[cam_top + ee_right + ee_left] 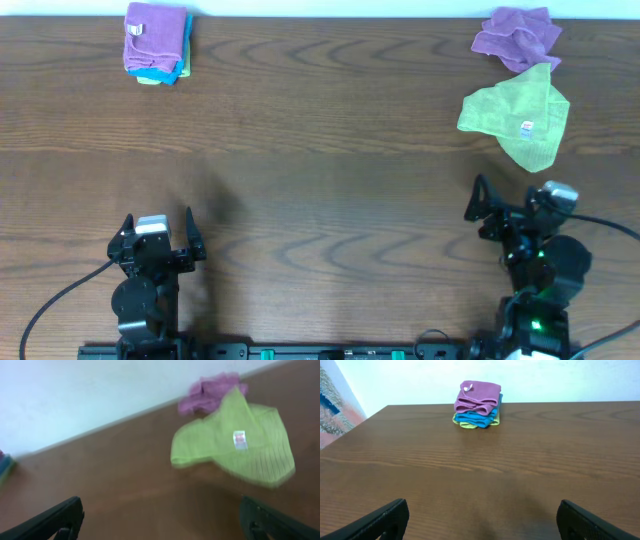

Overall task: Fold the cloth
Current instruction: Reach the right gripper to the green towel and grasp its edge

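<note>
Lying rumpled at the far-right of the bench (pixel 320 150), the green cloth (pixel 517 115) shows its label on top, w/ a bunched purple cloth (pixel 515 35) just beside its far edge. Right end effector (pixel 503 205) sits near the green cloth's close side, fingers spread wide, holding nothing. Left end effector (pixel 158 230), front-left, is likewise wide & empty. Folded stack (pixel 156 42) (purple over blue over yellow-green) sits far-left, well apart.
</note>
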Available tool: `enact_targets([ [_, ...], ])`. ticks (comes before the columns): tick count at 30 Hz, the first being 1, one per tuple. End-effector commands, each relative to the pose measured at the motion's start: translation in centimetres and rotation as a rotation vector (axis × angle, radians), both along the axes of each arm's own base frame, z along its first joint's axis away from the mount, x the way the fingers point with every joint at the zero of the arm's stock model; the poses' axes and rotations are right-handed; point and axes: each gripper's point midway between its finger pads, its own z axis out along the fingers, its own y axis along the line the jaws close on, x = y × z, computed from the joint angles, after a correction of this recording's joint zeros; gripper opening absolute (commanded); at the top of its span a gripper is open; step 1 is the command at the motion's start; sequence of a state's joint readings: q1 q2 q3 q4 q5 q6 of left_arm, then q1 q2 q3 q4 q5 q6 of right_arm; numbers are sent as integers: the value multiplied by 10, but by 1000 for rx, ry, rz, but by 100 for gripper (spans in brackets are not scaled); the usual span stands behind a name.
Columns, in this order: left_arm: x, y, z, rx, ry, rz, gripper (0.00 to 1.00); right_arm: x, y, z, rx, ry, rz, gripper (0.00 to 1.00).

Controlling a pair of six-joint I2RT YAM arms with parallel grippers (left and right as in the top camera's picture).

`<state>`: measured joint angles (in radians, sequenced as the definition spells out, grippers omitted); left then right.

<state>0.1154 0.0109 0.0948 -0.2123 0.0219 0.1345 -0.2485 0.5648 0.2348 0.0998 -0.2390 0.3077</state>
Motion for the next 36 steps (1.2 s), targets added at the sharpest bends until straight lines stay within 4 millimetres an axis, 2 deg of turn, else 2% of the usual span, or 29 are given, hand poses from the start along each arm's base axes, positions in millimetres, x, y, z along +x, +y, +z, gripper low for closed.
enact_targets([
  [1,0,3,-15,-2,33,14,95,6,-6,19,-6,-48,1,96],
  [6,0,3,-15,-2,33,14,95,19,-30,-1,25,58,-67,98],
  [13,0,3,-15,-2,33,14,95,54,-53,-29,81,221,-96,99],
  [19,0,3,-15,-2,33,14,95,80,-74,-43,98,303,-115,98],
  [24,0,3,-15,-2,33,14,95,95,-102,-61,138,358,-167,96],
  [28,0,3,-15,-2,33,14,95,106,-111,-75,173,394,-156,93],
  [36,0,3,-15,-2,33,14,95,129,-131,-103,263,441,-145,92],
])
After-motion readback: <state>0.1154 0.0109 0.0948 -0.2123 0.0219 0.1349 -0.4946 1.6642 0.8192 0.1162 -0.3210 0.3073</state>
